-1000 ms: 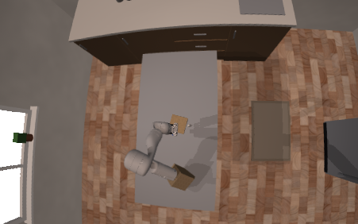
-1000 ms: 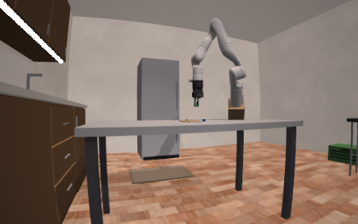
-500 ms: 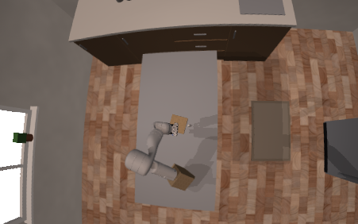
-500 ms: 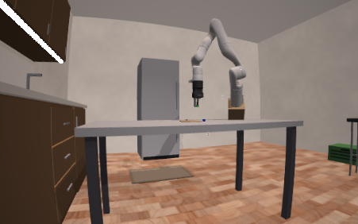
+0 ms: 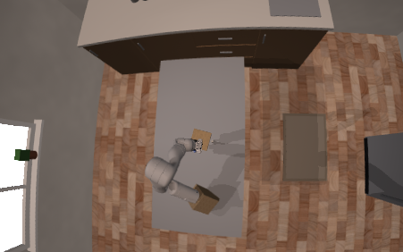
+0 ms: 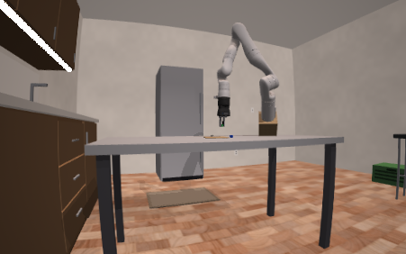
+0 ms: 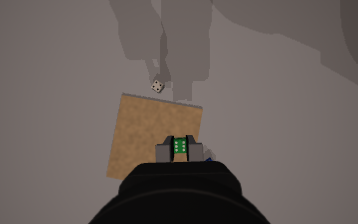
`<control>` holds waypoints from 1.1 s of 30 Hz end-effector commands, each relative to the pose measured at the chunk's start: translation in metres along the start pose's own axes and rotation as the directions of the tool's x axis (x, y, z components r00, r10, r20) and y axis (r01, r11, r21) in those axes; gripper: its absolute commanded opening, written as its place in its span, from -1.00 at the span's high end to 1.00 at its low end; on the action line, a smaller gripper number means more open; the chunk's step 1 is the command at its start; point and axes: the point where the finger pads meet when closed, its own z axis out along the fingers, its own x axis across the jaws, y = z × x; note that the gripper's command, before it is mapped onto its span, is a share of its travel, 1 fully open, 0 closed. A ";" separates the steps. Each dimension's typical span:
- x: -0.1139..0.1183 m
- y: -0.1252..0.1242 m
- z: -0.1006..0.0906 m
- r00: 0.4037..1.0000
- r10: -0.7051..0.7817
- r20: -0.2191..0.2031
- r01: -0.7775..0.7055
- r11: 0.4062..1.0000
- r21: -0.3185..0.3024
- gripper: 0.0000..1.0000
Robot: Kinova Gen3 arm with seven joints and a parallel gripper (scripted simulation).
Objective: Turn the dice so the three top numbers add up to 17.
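Observation:
My gripper (image 7: 180,144) is shut on a green die (image 7: 179,145) whose visible face shows six pips. It holds the die in the air above the near right part of the tan mat (image 7: 153,132). A white die (image 7: 157,86) lies on the table just beyond the mat's far edge, off the mat. A blue die (image 7: 209,160) peeks out by my right finger, beside the mat's near right corner, mostly hidden. In the exterior view the gripper (image 6: 222,122) hangs a little above the mat (image 6: 216,136), with the blue die (image 6: 231,135) to its right.
The mat (image 5: 202,138) lies on a long grey table (image 5: 203,151). The arm's wooden base block (image 5: 205,199) stands on the table near one end. A kitchen counter runs beyond the other end.

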 end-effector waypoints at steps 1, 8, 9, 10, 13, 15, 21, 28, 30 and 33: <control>0.003 0.007 0.010 1.000 -0.018 -0.020 0.018 1.000 -0.010 0.32; 0.003 0.007 0.037 1.000 -0.018 -0.020 0.018 1.000 -0.010 0.32; 0.003 0.007 0.040 1.000 -0.018 -0.020 0.018 1.000 -0.010 0.32; 0.003 0.007 0.044 1.000 -0.018 -0.020 0.018 1.000 -0.010 0.32; 0.003 0.007 0.051 1.000 -0.018 -0.020 0.018 1.000 -0.010 0.32; 0.003 0.007 0.055 1.000 -0.018 -0.020 0.018 1.000 -0.010 0.32; 0.004 0.007 0.059 1.000 -0.018 -0.020 0.018 1.000 -0.010 0.32; 0.004 0.007 0.060 1.000 -0.018 -0.020 0.018 1.000 -0.010 0.32; 0.004 0.007 0.060 1.000 -0.018 -0.020 0.018 1.000 -0.010 0.32; 0.004 0.007 0.060 1.000 -0.018 -0.020 0.018 1.000 -0.010 0.32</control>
